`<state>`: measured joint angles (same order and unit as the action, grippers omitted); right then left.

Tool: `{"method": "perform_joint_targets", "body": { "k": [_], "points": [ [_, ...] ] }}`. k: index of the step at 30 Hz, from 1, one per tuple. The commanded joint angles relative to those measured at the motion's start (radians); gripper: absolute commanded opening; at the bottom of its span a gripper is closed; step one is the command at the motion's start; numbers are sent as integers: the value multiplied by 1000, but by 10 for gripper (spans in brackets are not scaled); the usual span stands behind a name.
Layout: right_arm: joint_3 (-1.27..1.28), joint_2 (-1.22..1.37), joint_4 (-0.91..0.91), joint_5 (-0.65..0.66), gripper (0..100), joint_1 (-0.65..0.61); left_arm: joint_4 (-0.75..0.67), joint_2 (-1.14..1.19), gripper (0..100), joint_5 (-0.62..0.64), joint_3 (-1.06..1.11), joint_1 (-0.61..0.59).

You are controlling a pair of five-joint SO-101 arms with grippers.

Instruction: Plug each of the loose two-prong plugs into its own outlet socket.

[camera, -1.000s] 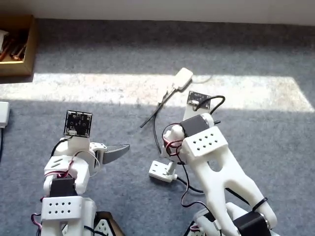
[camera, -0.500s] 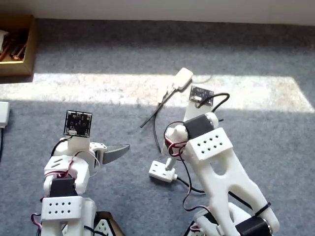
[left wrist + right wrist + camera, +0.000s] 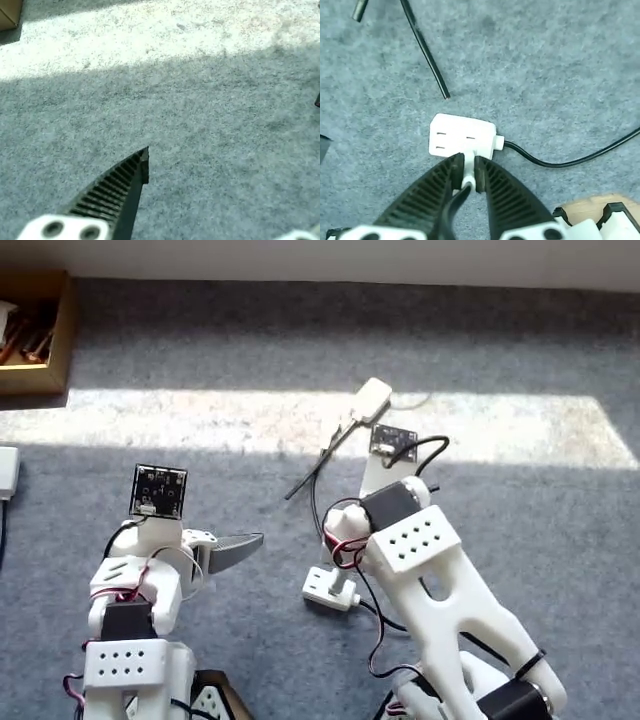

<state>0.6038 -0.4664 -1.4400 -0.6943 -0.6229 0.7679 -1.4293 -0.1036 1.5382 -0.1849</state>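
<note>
The right pincer [image 3: 467, 161] clenched a white plug [image 3: 467, 179] against the outlet block [image 3: 462, 135] near the surface's near edge, apparently unseated. Another plug [image 3: 372, 400] lay loose. The left pincer [image 3: 228, 548] hung released.

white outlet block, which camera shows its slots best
The right wrist view: the white outlet block lies face-up, its slots plain, with the right claw shut on a white plug at its edge. In the high view the block is small, beside the right arm, slots too small to tell.
</note>
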Motion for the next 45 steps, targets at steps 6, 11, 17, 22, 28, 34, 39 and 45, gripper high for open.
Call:
{"method": "perform_joint_targets", "body": {
  "k": [6, 11, 17, 22, 28, 34, 39, 45],
  "points": [
    [-1, -12, 13, 9, 5, -5, -17, -7, 528, 6, -4, -5],
    [1, -12, 13, 9, 5, -5, -14, -7, 528, 6, -4, -5],
    [67, -12, 38, 11, 5, 1, -14, -7, 528, 6, -4, -5],
    [64, -13, 42, 11, 5, 44, -14, -7, 528, 6, -4, -5],
    [64, -13, 42, 11, 5, 47, -14, -7, 528, 6, -4, -5],
    [45, -22, 35, 41, 5, 48, -14, -7, 528, 6, -4, -5],
    [-12, -15, 15, 41, 5, 48, -14, -7, 528, 6, -4, -5],
    [-15, -13, 18, 44, 5, 50, -14, -7, 528, 6, -4, -5]
  ]
}}
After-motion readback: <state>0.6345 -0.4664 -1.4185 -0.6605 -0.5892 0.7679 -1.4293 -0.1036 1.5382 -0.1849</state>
